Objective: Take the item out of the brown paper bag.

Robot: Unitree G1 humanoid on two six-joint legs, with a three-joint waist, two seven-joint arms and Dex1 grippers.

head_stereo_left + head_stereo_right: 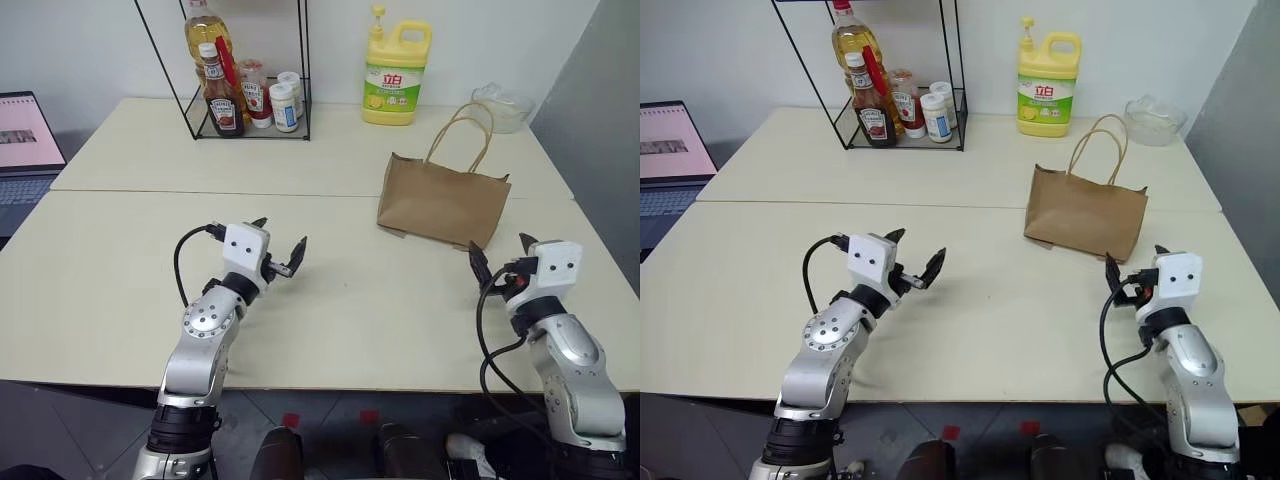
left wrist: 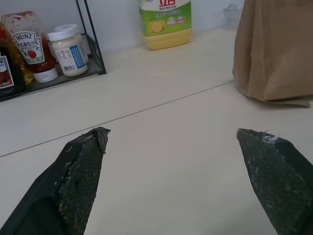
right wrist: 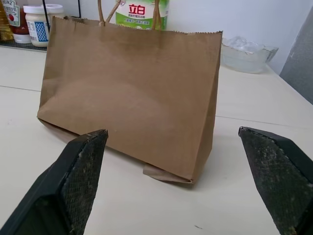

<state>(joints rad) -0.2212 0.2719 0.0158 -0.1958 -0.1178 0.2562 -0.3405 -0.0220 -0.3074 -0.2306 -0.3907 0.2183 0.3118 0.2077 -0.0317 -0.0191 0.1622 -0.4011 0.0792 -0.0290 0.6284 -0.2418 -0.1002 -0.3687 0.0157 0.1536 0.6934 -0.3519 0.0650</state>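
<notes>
Brown paper bag [image 1: 441, 203] stands upright on the tabletop [image 1: 330, 310], toward the far right, its two looped handles rising above its open top. Nothing of the item can be seen from any view — the bag's walls hide whatever is inside.

The right gripper [image 1: 497, 258] hovers well above the tabletop on the near side of the bag, close to its right corner but not touching it; its two black fingers [image 3: 80, 176] are spread wide with nothing between them, and the bag's broad face fills the gap in the right wrist view. The left gripper [image 1: 279, 246] is well apart from the bag, out over the middle of the tabletop, its jaws likewise wide apart and empty, pointing toward the yellow detergent jug.

Behind the bag a yellow detergent jug [image 1: 396, 72] stands near the wall, with a clear glass bowl [image 1: 501, 105] to its right. A black wire rack [image 1: 245, 70] farther left holds sauce bottles and jars — a laptop [image 1: 27, 140] sits at the left edge.
</notes>
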